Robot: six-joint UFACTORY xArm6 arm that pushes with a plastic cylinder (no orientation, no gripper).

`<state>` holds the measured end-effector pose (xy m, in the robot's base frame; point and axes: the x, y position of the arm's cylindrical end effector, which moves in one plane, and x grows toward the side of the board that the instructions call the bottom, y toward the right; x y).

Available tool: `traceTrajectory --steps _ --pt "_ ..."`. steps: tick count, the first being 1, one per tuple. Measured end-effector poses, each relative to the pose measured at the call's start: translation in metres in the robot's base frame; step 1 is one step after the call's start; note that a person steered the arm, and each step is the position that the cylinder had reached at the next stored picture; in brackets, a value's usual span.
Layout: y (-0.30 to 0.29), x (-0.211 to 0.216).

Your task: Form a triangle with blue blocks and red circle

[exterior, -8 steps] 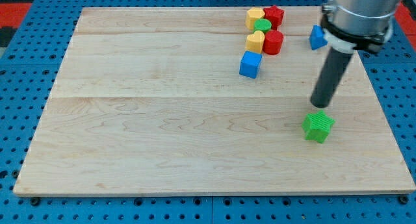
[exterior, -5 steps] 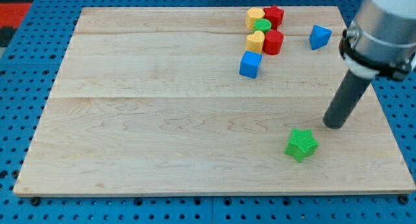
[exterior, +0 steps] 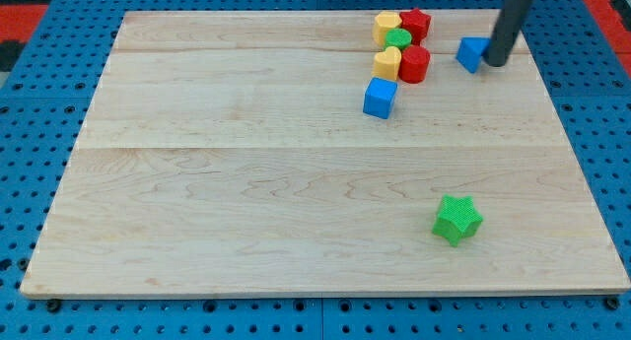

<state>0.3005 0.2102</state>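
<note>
A blue cube (exterior: 380, 98) sits on the wooden board (exterior: 246, 172) right of centre near the view's top. A red circle block (exterior: 414, 64) lies just above and to its right, touching a yellow block (exterior: 387, 61). A blue triangle block (exterior: 472, 53) lies further right, partly hidden by my rod. My tip (exterior: 497, 62) stands against the blue triangle's right side.
A yellow block (exterior: 386, 27), a green circle block (exterior: 398, 38) and a red star block (exterior: 417, 24) cluster at the board's top edge above the red circle. A green star block (exterior: 456, 219) lies alone at the lower right.
My tip moved from beside the green star, which slid left, up to the blue triangle's right side. The blue triangle has shifted slightly to the left.
</note>
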Motion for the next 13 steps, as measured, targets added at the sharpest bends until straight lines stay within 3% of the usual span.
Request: traceTrajectory --steps 1,2,3,4,5,8,9,12,13 --pt "-0.018 -0.002" --pt "0.043 -0.024" --pt "0.006 -0.046" --pt "-0.069 -0.037" --pt "-0.09 0.014" --pt "-0.14 0.097" --pt "-0.112 0.153" --pt "-0.098 0.167" --pt "-0.09 0.147"
